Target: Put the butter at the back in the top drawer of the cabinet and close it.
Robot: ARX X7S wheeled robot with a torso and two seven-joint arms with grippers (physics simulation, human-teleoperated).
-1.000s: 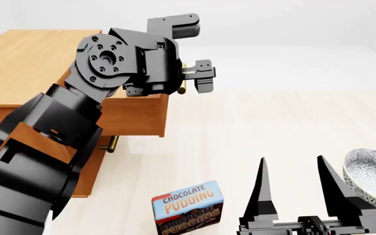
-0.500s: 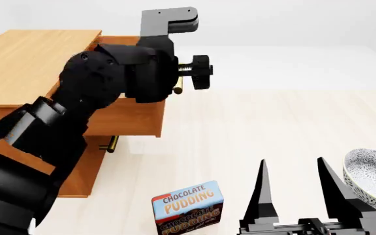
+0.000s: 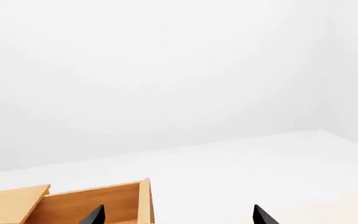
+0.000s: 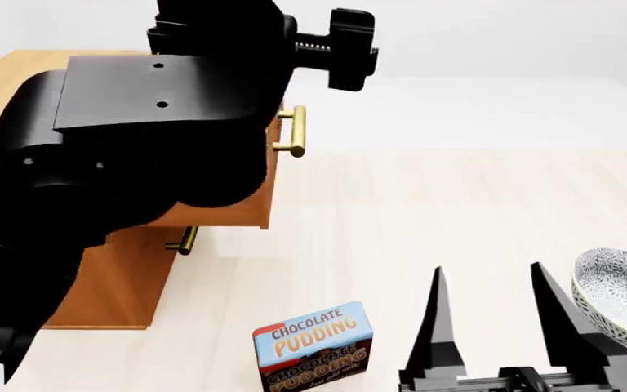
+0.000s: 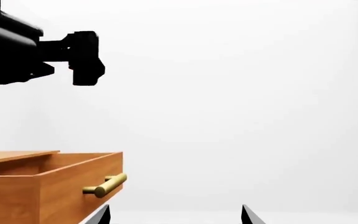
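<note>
Your left gripper [image 3: 174, 217] had its fingers [image 3: 94, 216] apart, only the two dark tips showing in the left wrist view, one of them in front of the pulled-out top drawer [image 3: 92, 204] of the cabinet [image 3: 12, 205]. Nothing lay between them, and the butter did not show in this view.

In the head view your left arm [image 4: 128, 147] rose large above the cabinet [image 4: 117, 286] and hid most of the top drawer [image 4: 242, 204], whose brass handle [image 4: 291, 131] stuck out beside the arm. Your right gripper [image 4: 504, 322] had its fingers [image 4: 437, 318] spread wide and empty, well away from the cabinet, between the chocolate pudding box [image 4: 313, 347] and the patterned bowl [image 4: 619, 296]. No butter was visible here either.

In the right wrist view your right gripper [image 5: 174, 215] again had its fingers [image 5: 100, 216] parted, and the top drawer [image 5: 67, 186] stood open with its handle [image 5: 106, 185] facing them.
</note>
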